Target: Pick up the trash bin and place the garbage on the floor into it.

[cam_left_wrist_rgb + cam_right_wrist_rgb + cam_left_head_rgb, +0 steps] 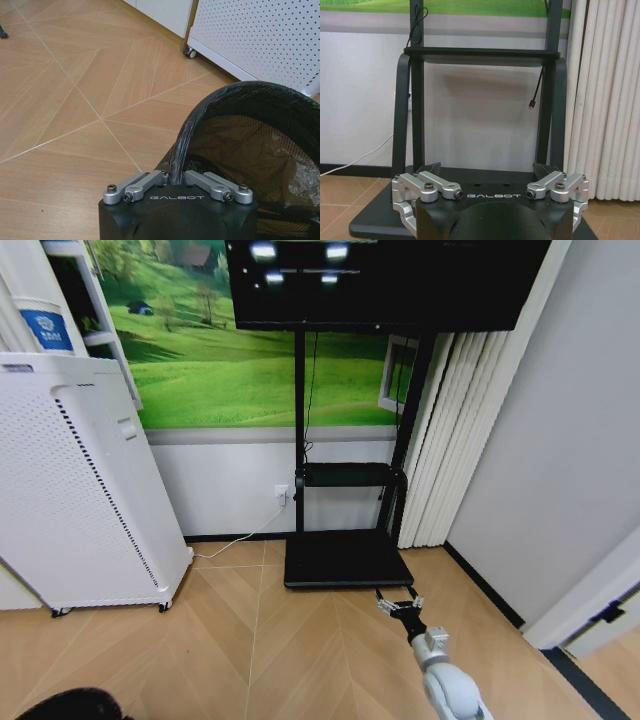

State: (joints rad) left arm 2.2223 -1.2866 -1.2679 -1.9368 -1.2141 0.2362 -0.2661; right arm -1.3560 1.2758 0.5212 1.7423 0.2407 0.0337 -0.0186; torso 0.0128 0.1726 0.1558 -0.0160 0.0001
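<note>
While the left end effector (177, 186) is clamped on the rim of the trash bin (250, 150), its two fingers drawn together around the black bag-lined edge, the bin hangs off that arm with its mouth facing outward, which looks like a carrying hold meant to keep the opening free for whatever gets dropped in. Through the mesh side a crinkled liner shows, and the bin sits low over the wooden floor (75, 100), near the wheeled base of the white perforated appliance (70, 490); a dark rounded shape at the lower left edge of the head view is probably the same bin. The right end effector (400, 602) reaches forward over the floor with its fingers spread apart and nothing between them, pointing toward the black base plate of the TV stand (345, 558). No garbage can be made out on the stretch of floor in sight, so the pieces likely lie elsewhere. Obstacles to mind are the stand's legs and shelf directly ahead, a white cable (240, 540) trailing from the wall socket, the pleated curtain (450, 440) to the right, and the appliance crowding the left side.
</note>
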